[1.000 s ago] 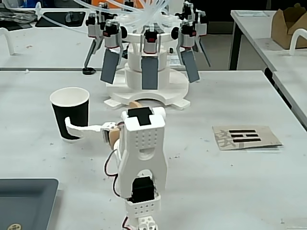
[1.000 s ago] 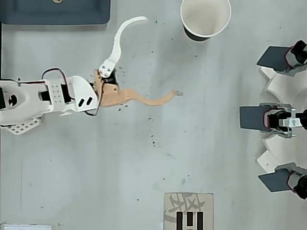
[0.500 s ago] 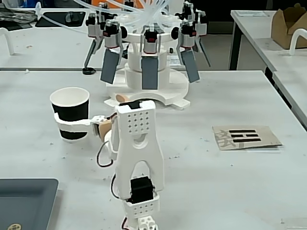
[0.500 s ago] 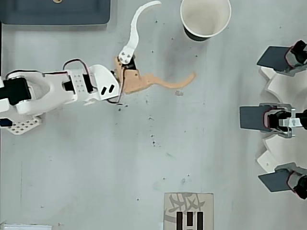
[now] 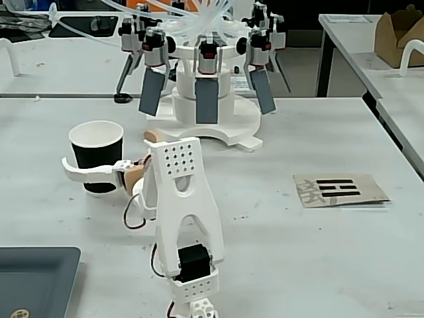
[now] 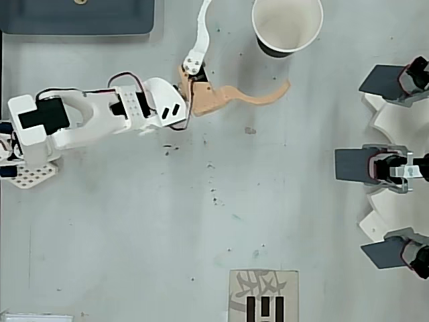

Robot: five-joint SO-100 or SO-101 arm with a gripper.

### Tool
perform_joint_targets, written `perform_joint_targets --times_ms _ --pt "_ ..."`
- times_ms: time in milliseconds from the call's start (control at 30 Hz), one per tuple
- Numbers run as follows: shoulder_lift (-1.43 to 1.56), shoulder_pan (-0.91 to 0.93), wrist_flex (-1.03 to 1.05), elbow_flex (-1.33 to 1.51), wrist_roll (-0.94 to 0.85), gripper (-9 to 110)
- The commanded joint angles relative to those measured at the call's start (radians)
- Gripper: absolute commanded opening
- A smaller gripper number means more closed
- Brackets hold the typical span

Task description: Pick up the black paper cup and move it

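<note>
Moved: arm has swung and reached further toward the black paper cup (image 6: 287,25) over the last second, carrying the gripper (image 6: 247,41) from mid-table up beside it; the cup itself has not shifted
Cup: upright on the white table (image 6: 201,221), just ahead of the open fingers, mouth up, white inside showing in the overhead view; in the fixed view (image 5: 97,156) it stands just beyond the white finger, which crosses in front of its lower wall
Gripper: spread wide, holding nothing; the white curved finger (image 6: 200,27) runs off the top edge of the overhead view, and the tan curved finger (image 6: 258,97) ends just below the cup's rim as that view shows it
Contact: the tan tip does not touch the cup; the cup sits at the mouth of the fingers, not yet between them
Stage: my reading is approach nearly done, grasp not begun
Risk: the tan tip could nudge the light cup away or tip it if the arm pushes on before the cup is centred in the gap
Risk: closing hard could crush the thin paper wall, and closing too near the rim could let the tapered cup slip
Nearby: dark tray (image 6: 80,17) lies to the left of the arm; a printed card (image 6: 263,295) lies well away; a rig of grey paddles (image 6: 365,164) stands beyond the cup
</note>
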Motion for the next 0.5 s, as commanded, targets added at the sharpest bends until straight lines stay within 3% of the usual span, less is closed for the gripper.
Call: perform_joint_targets --times_ms 0,467 --pt "-0.005 -0.020 0.009 -0.080 0.009 52" --pt "-0.195 -0.029 0.098 -0.380 0.025 52"
